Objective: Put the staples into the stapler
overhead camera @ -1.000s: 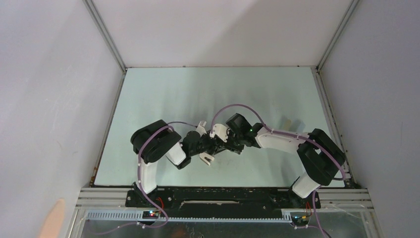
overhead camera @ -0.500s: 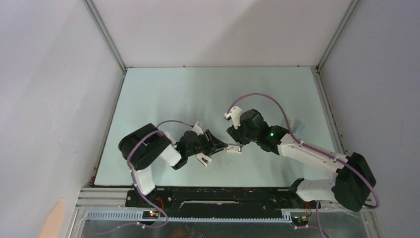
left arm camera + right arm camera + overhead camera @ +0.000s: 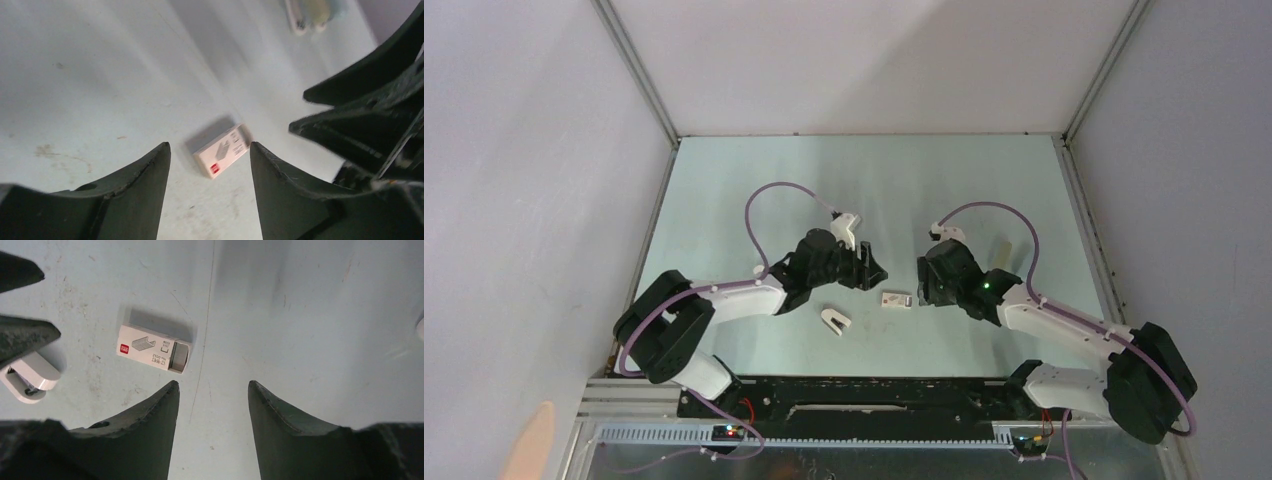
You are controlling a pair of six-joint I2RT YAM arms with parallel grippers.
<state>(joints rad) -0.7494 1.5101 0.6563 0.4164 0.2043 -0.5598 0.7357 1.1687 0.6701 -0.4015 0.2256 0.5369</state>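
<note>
From above, the left end effector [image 3: 874,273] and right end effector [image 3: 928,287] hang spread and empty, the box [image 3: 896,299] lying on the surface [image 3: 754,190] between their tips, the stapler [image 3: 835,320] just base-side of the left one. In the left wrist view the box [image 3: 222,150] sits skewed between the open fingers [image 3: 135,195], so squaring the wrist to its long sides before pinching seems wise, leaving the open end free. The right wrist view puts it ahead-left of the parted fingers [image 3: 295,430], its grey tray [image 3: 180,356] toward them; the label shows a red square logo, a staple sketch and print too small to read.
</note>
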